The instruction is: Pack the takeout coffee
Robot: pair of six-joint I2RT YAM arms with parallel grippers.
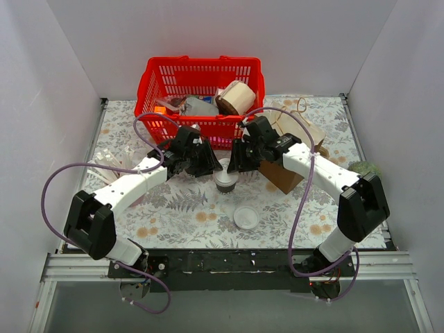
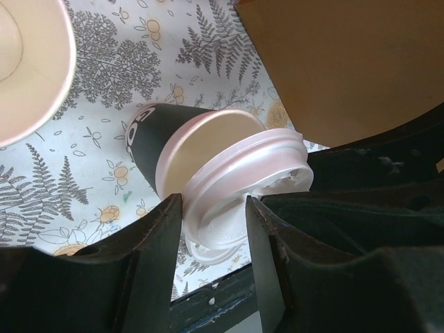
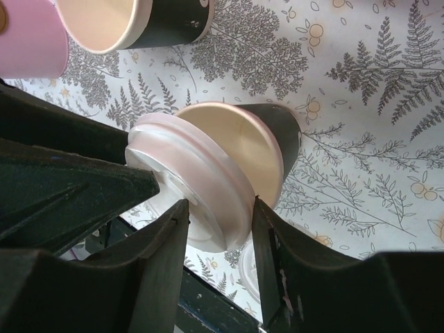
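The takeout coffee stands as a dark cup (image 1: 226, 186) at the table's middle, its cream inside showing (image 2: 201, 149) (image 3: 229, 135). Its white lid (image 2: 243, 166) (image 3: 187, 173) leans tilted against one side of the rim, not seated. Both grippers meet over it. My left gripper (image 2: 214, 201) (image 1: 211, 166) is shut on the lid's edge from the left. My right gripper (image 3: 218, 205) (image 1: 236, 166) is shut on the same lid from the right, and both of its fingers touch the lid.
A red basket (image 1: 201, 128) with several items stands at the back. A brown paper bag (image 1: 284, 177) (image 2: 347, 69) lies just right of the cup. A loose white lid (image 1: 245, 218) lies in front. A lidless matching cup (image 2: 28, 62) (image 3: 104, 21) stands close by.
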